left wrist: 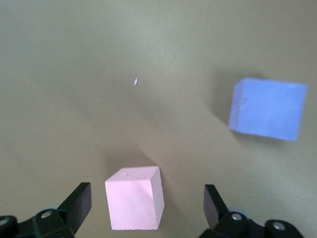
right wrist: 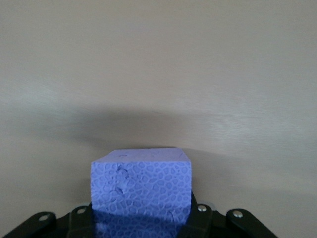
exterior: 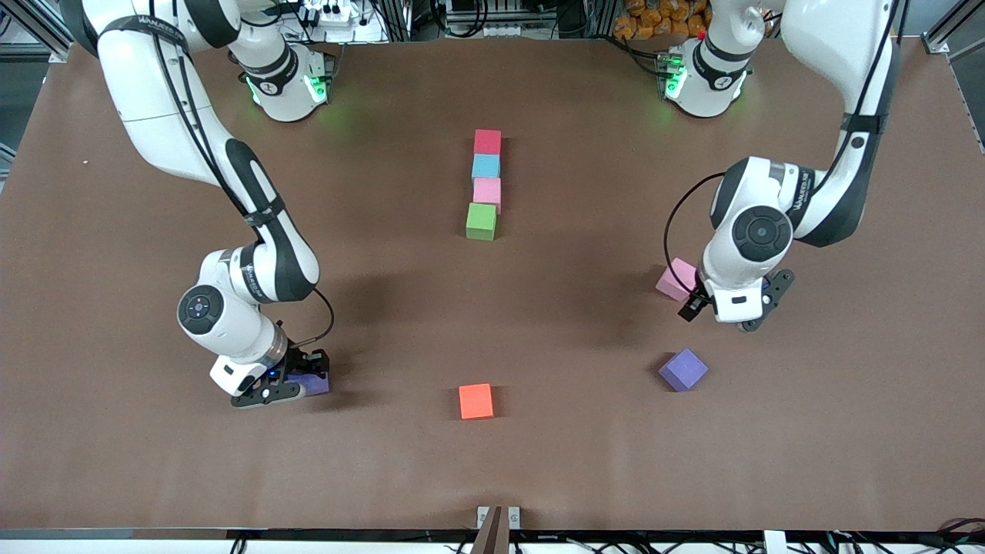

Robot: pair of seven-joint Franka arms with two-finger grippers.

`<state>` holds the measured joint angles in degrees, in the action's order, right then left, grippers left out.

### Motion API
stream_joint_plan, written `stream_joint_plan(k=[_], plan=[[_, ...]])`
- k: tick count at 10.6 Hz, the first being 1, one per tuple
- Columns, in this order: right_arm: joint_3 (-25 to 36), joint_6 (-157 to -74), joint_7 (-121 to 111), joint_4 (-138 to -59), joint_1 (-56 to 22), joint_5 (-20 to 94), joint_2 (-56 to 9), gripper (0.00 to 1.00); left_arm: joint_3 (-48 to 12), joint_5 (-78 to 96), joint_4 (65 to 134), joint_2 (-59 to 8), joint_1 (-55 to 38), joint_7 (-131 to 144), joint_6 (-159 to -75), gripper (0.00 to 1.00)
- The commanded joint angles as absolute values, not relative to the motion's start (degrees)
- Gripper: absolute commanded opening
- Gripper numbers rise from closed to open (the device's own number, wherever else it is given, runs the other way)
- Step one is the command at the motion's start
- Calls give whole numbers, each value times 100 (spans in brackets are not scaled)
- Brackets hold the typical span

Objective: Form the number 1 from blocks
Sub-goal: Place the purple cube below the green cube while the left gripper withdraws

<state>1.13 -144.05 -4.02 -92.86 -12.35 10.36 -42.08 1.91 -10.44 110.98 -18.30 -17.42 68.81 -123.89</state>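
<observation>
Four blocks form a line at mid-table: red, light blue, pink and green, the green one nearest the front camera. An orange block lies alone near the front edge. My right gripper is down at the table, shut on a purple block. My left gripper hangs open over a second pink block, whose sides are clear of both fingers. Another purple block lies close by.
The brown table has wide bare stretches around the loose blocks. The two arm bases stand along its edge farthest from the front camera. A small bracket sits at the front edge.
</observation>
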Motion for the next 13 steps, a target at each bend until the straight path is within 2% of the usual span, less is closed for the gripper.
stream_joint_plan(k=[1, 3, 4, 6, 8, 10, 13], plan=[[193, -14335, -169, -9675, -1546, 1336, -3789, 45, 132, -1239, 11180, -1381, -1399, 6025, -11981, 100], [490, -14344, 628, -10070, -2202, 1345, -3412, 45, 141, -1248, 11154, -1284, -1223, 5495, -11971, 100], [710, -14396, 1198, -10359, -2772, 1345, -3236, 45, 141, -1248, 11005, -1257, -1135, 5023, -11953, 100], [1158, -14405, 2254, -10607, -3993, 1345, -3182, 46, 132, -1248, 10505, -1248, -924, 4048, -11376, 100], [1204, -14379, 3395, -10678, -4839, 1345, -3155, 46, 141, -1239, 10083, -1178, -897, 3229, -10997, 100], [1195, -14405, 3971, -10897, -5281, 1345, -3024, 46, 123, -1143, 9566, -1134, -818, 2700, -10498, 100], [1195, -14414, 4314, -11022, -5685, 1345, -3023, 46, 114, -503, 9413, -714, -756, 2023, -10073, 100]])
